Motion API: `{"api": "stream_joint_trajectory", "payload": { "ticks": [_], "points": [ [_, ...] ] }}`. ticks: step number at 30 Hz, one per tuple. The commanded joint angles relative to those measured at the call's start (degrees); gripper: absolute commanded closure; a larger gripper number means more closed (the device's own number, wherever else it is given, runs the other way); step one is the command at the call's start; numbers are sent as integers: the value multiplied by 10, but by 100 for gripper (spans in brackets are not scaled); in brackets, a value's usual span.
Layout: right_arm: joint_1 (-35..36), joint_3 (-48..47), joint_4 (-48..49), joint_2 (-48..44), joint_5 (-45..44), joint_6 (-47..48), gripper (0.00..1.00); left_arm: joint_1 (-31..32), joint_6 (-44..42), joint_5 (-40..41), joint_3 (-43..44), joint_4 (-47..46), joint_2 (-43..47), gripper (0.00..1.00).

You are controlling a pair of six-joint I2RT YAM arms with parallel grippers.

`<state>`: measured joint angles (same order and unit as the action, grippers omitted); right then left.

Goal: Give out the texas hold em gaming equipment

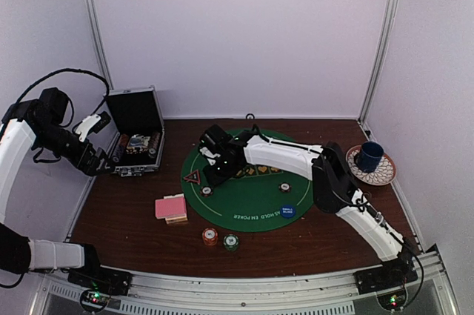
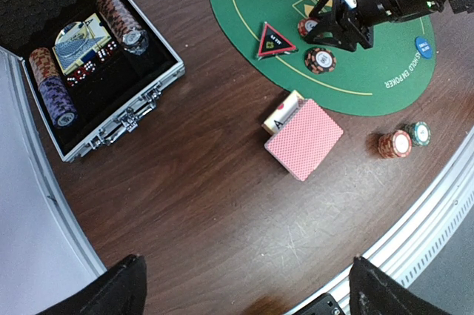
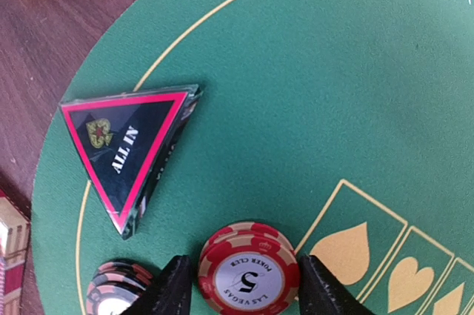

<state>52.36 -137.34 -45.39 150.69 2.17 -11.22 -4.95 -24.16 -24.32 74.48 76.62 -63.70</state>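
Note:
My right gripper (image 1: 213,173) reaches over the green poker mat (image 1: 252,200), and its fingers (image 3: 172,289) are opening around a red-white chip stack (image 3: 248,274) marked 5 that rests on the mat. A red "ALL IN" triangle (image 3: 122,148) lies just beyond it, and a dark striped chip stack (image 3: 115,289) sits to its left. Pink-backed cards (image 2: 304,138) lie on the wood off the mat. Orange chips (image 2: 395,144) and green chips (image 2: 419,133) stand near the front edge. A blue disc (image 1: 288,211) lies on the mat. My left gripper (image 2: 248,285) is open and empty above bare wood.
The open black silver-edged case (image 2: 111,118) holds more chips and dice at the far left. A patterned plate (image 1: 386,174) with a blue cup (image 1: 369,156) stands at the right. Another chip (image 1: 284,187) lies mid-mat. The metal table rail (image 2: 444,204) runs along the front.

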Motion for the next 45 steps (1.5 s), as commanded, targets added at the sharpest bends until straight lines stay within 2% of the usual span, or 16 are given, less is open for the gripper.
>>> {"api": "stream_joint_trajectory", "payload": {
  "ticks": [1, 3, 10, 15, 19, 25, 31, 45],
  "points": [
    [-1, -17, -6, -13, 10, -6, 42, -3, -7, -6, 0, -5, 3, 2],
    [-2, -16, -8, -28, 12, -4, 39, -3, -6, -6, -1, -5, 4, 2],
    [9, 22, -10, -107, 5, 7, 38, -3, -6, 1, -3, -5, 8, 2],
    [45, 129, -3, -194, 4, 35, 34, -4, -4, -3, 2, -6, 12, 3],
    [97, 254, 22, -266, 20, 51, 27, -4, -4, -7, 2, -5, 16, 2],
    [163, 352, 23, -297, 30, 56, 22, -3, -9, -14, -3, -5, 21, 2],
    [190, 370, 20, -287, 31, 65, 19, -4, -10, -18, -8, -4, 24, 3],
    [192, 332, 12, -241, 23, 81, 20, -3, -10, -15, -1, 0, 21, 2]
  ]
}}
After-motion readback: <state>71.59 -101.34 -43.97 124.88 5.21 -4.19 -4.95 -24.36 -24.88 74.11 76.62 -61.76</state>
